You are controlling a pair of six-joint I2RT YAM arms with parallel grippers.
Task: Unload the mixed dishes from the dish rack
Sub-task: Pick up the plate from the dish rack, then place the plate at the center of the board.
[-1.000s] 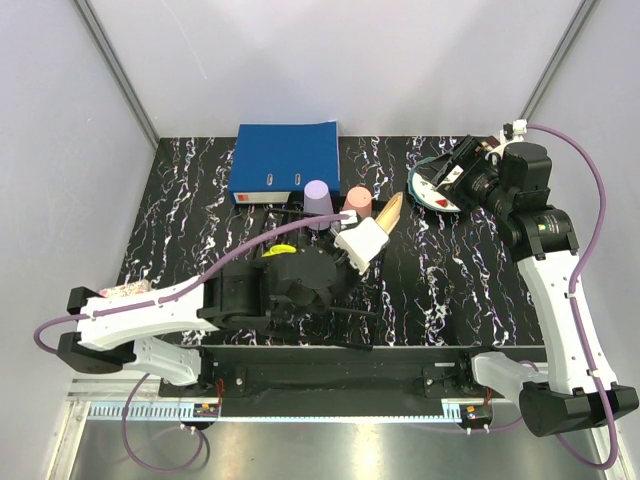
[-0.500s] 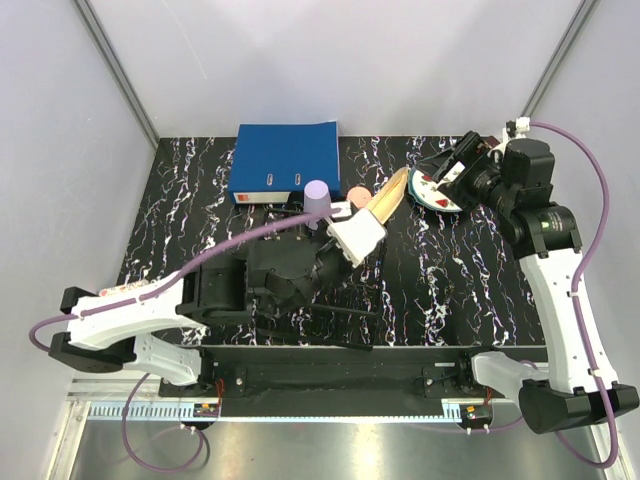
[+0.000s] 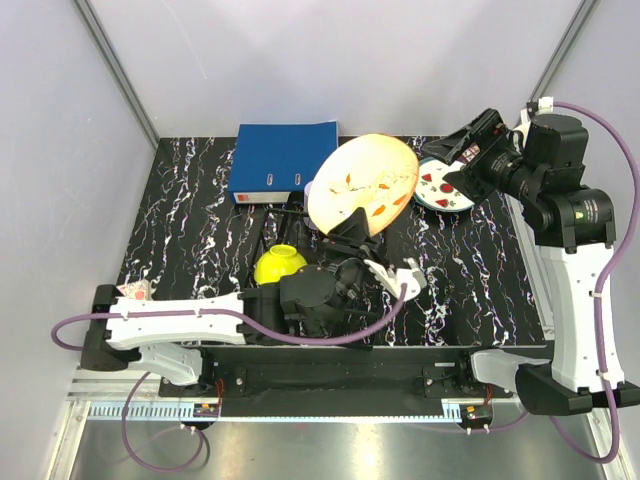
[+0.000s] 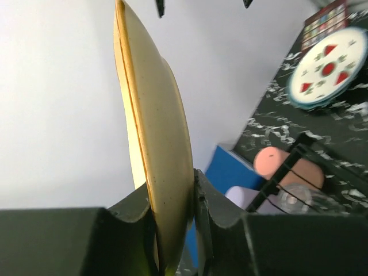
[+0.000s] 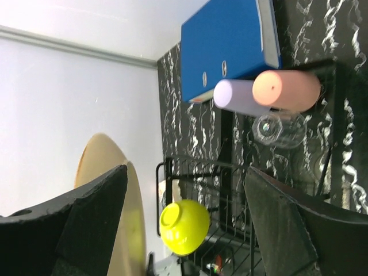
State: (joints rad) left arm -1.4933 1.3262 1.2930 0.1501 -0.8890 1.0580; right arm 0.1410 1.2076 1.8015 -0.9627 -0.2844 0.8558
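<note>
My left gripper (image 3: pixel 352 230) is shut on the lower rim of the peach plate (image 3: pixel 362 180) and holds it high above the dish rack (image 3: pixel 286 213). In the left wrist view the plate's edge (image 4: pixel 155 144) is pinched between both pads. The yellow bowl (image 3: pixel 280 263) lies in the rack (image 5: pixel 230 190). A lilac cup (image 5: pixel 241 95), a salmon-pink cup (image 5: pixel 287 91) and a clear glass (image 5: pixel 279 129) sit at the rack's far end. The watermelon-print plate (image 3: pixel 445 188) lies on the table at the right. My right gripper (image 3: pixel 455 150) hovers open beside it, holding nothing.
A blue binder (image 3: pixel 285 160) lies flat at the back of the table, just behind the rack. Grey walls close in the table on the left, back and right. My left arm (image 3: pixel 190 320) stretches across the near side of the rack.
The left gripper has raised the peach plate a little higher above the rack and turned it. The right gripper has drawn back from the watermelon-print plate and opened a little wider.
</note>
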